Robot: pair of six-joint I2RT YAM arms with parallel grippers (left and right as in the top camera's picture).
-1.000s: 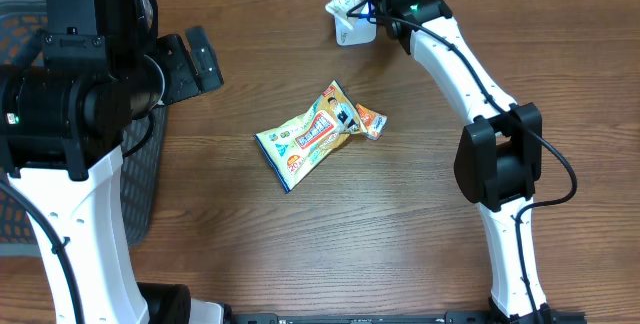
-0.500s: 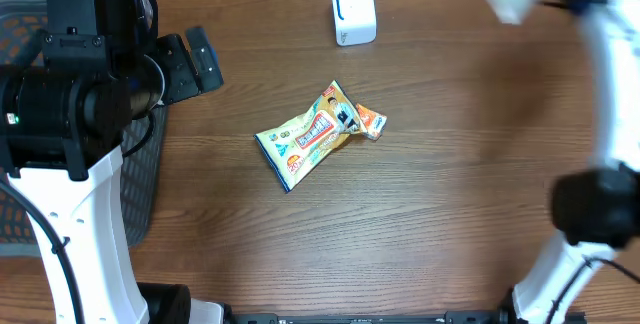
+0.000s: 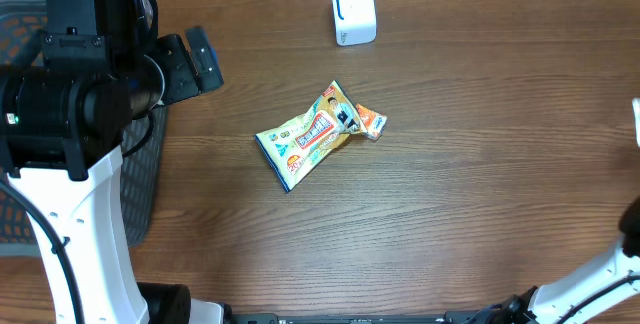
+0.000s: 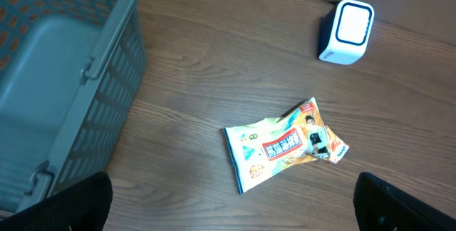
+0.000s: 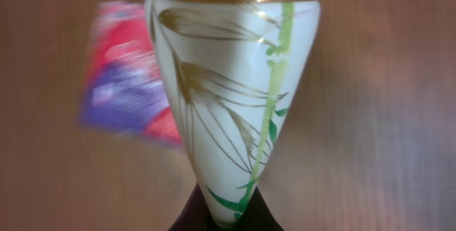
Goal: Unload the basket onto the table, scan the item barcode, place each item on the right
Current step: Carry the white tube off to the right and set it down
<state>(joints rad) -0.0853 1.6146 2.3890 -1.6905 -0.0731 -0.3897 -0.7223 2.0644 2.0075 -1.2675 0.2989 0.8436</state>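
My right gripper point(image 5: 229, 215) is shut on the narrow end of a white packet point(image 5: 228, 95) printed with gold leaves and a green bamboo stem. The packet fills the right wrist view. In the overhead view only a white sliver point(image 3: 636, 121) shows at the right edge, and the right gripper itself is out of frame. The white barcode scanner point(image 3: 352, 10) with a blue rim stands at the table's back, also seen as the scanner point(image 4: 347, 31) in the left wrist view. My left gripper point(image 3: 192, 64) hangs open and empty over the left side, its fingertips point(image 4: 71, 202) far apart.
A yellow snack bag point(image 3: 310, 136) and a small orange packet point(image 3: 370, 121) lie mid-table. A grey mesh basket point(image 3: 140, 184) stands at the left edge. Below the held packet a blurred red and purple packet point(image 5: 125, 74) lies on a brown surface.
The right arm has swung from in front of the scanner away to the right, carrying the white packet almost out of the overhead view. The left arm has not moved.
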